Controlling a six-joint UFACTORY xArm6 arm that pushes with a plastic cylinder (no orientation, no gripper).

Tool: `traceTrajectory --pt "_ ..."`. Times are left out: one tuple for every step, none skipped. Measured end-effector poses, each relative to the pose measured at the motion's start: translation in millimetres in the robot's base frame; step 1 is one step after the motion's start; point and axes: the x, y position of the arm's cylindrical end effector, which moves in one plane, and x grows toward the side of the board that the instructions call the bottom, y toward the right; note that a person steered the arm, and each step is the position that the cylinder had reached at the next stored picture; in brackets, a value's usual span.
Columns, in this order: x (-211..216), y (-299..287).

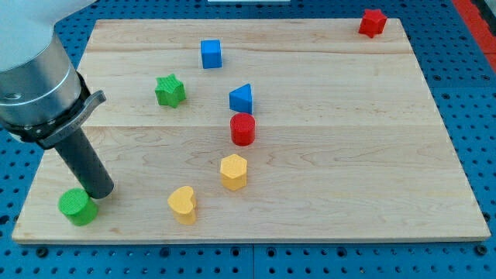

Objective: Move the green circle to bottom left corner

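The bench [325, 178] is pale, matt wood with visible grain and plank seams. Beneath it lies a blue perforated metal-looking plate [480, 93]. The green circle [77, 207] and the red cylinder [242, 129] look like smooth, matt painted blocks. The rod [85, 163] is dark, faintly glossy; its housing [35, 77] is smooth grey with a soft sheen.

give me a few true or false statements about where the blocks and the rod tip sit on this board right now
1. The green circle lies near the board's bottom left corner. True.
2. My tip is beside the red star. False: it touches the green circle.
3. The red cylinder sits just below the blue triangle. True.
4. The yellow heart is at the view's top right. False: it is near the bottom edge.
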Motion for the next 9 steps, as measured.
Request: traceTrajectory --pt "4 3" --pt "15 22" --pt "22 23" --pt "24 16" --pt "25 9" --pt "26 0" --pt "27 -13" --pt "27 -20" --pt "27 -30"
